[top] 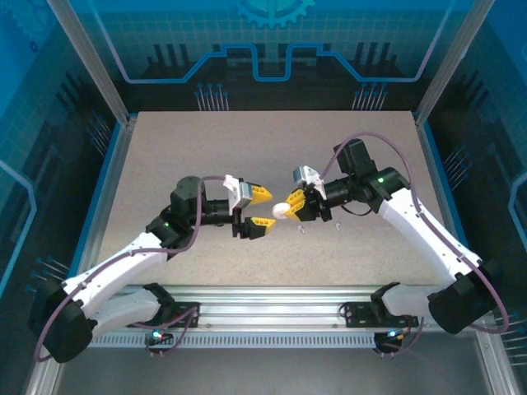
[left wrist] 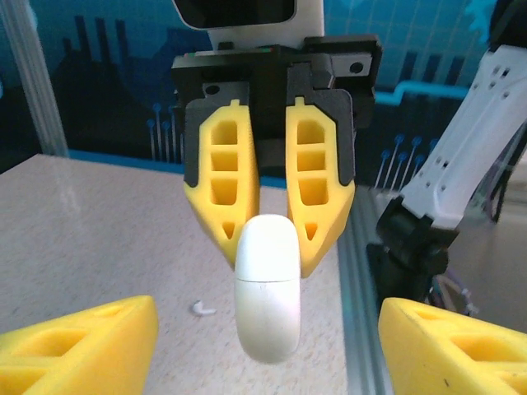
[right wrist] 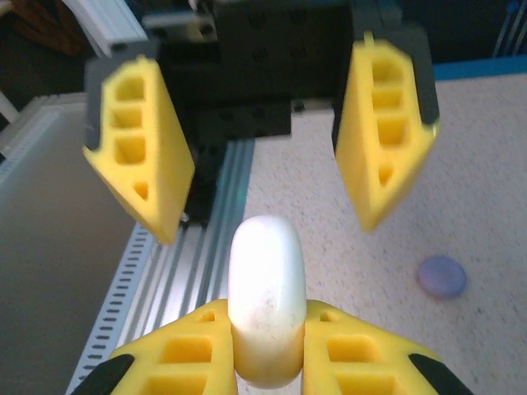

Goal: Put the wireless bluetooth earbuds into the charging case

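A white, rounded charging case hangs above the table's middle, closed, with its seam facing the left wrist view. My right gripper is shut on one end of it, and both yellow fingers press the charging case. My left gripper stands open around the case's other end without touching it; its fingers are spread wide on either side of the charging case. One tiny white earbud lies on the table below, and a small earbud lies under the right gripper.
A pale purple disc-shaped case lies on the table off to one side. The aluminium rail runs along the near edge by the arm bases. Blue walls enclose the speckled table.
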{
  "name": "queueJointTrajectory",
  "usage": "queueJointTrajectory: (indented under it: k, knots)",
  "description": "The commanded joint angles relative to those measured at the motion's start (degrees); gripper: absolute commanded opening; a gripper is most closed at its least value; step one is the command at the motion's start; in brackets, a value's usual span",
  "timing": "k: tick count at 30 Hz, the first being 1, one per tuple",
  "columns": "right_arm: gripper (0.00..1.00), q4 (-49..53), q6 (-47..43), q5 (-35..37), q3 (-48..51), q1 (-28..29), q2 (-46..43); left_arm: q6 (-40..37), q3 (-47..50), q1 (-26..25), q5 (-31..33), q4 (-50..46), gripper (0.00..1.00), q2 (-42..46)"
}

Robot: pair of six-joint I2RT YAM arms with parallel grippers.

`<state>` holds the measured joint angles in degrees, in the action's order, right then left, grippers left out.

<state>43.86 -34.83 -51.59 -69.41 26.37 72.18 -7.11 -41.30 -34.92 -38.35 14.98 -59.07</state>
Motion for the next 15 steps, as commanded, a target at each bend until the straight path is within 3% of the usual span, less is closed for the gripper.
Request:
queueJointTrajectory:
  k: [1, 7, 15]
  knots:
    - [0.18, 5.61, -1.82, 7.14, -1.78, 1.76, -2.36, -9.38, -3.84, 0.14, 3.42, -15.68, 0.74, 1.85]
    - [0.19, 7.52, -2.63, 17.86, -2.34, 6.23, -2.75, -16.25, -7.55, 0.15, 4.88, -28.12, 0.74, 0.68]
    - [0.2, 8.31, -5.16, 24.22, -4.66, 11.57, -0.09, -18.16, -7.78, 0.03, 4.03, -29.31, 0.73, -0.41]
